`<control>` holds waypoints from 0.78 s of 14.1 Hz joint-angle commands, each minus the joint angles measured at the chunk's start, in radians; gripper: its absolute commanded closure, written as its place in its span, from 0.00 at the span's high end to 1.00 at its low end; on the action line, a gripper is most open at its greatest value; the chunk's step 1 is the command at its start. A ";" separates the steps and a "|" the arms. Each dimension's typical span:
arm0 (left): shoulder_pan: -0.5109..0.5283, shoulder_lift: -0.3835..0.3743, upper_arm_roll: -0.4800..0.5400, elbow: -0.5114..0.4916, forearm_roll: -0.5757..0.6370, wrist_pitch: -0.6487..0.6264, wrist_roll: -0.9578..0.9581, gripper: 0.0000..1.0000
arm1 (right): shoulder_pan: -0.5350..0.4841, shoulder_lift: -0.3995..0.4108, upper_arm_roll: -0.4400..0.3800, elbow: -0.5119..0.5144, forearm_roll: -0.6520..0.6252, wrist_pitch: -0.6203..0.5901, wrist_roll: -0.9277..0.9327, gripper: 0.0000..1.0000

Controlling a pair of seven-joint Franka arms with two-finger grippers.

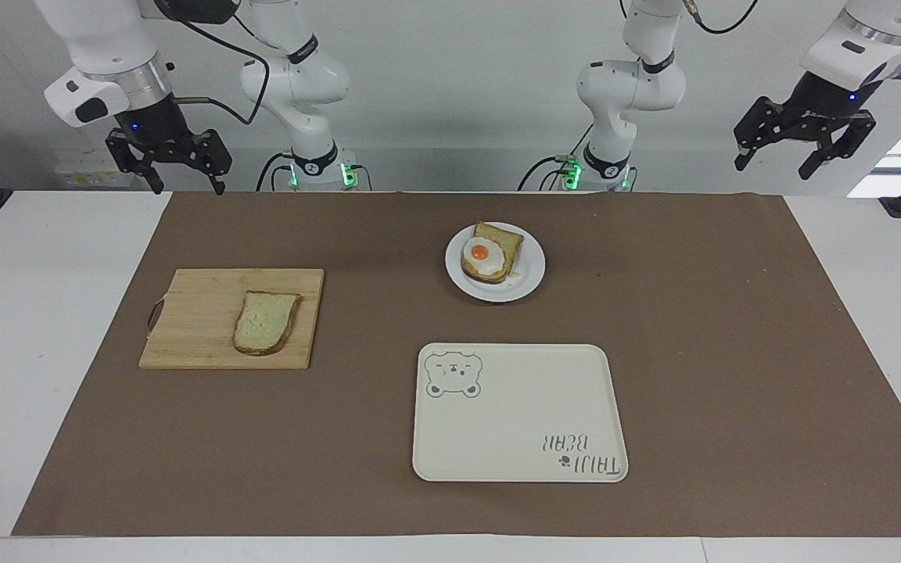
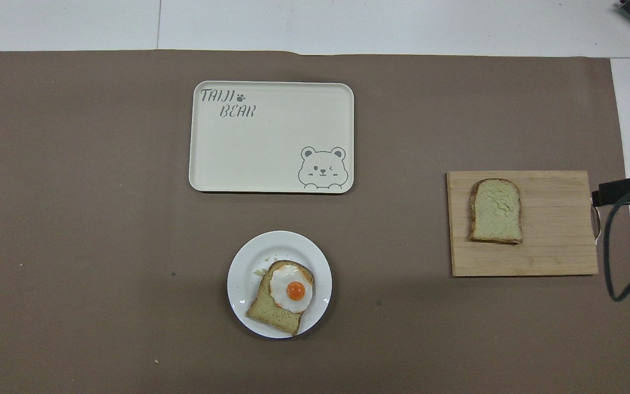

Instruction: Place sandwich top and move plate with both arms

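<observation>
White surface [image 1: 44, 328] covered mid-way by a brown mat [image 1: 732, 336], pale wall at the robots' edge. Right gripper [image 1: 168, 163] hangs spread and empty over the surface's side at the right arm's end, about midway between the robots' edge and the far edge. Left gripper [image 1: 803, 139] hangs spread and empty over the matching side at the left arm's end.

From the right gripper, the bread slice [image 1: 264, 321] lies about level in distance from the robots and toward the middle, flat on the cutting board [image 1: 192, 320]. Its long axis runs roughly toward and away from the robots, rounded end farther out. The right arm is clearly the nearer one; the left is well apart from it.

Plate [image 1: 527, 275] sits mid-surface near the robots' edge, carrying the egg slice [image 1: 491, 252]. Tray [image 1: 519, 413] lies toward the edge away from the robots. Slice not yet on the plate; judged first move is right arm down to the board.
</observation>
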 commanded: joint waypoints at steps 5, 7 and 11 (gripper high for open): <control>0.006 -0.034 -0.005 -0.038 0.008 -0.006 -0.012 1.00 | -0.006 -0.005 0.003 -0.037 0.012 0.043 0.006 1.00; 0.004 -0.034 -0.005 -0.038 0.007 -0.004 -0.014 1.00 | -0.009 -0.001 0.003 -0.038 0.012 0.045 0.006 1.00; -0.005 -0.034 -0.013 -0.038 0.007 -0.006 -0.018 1.00 | -0.009 0.005 0.003 -0.089 0.018 0.132 0.009 1.00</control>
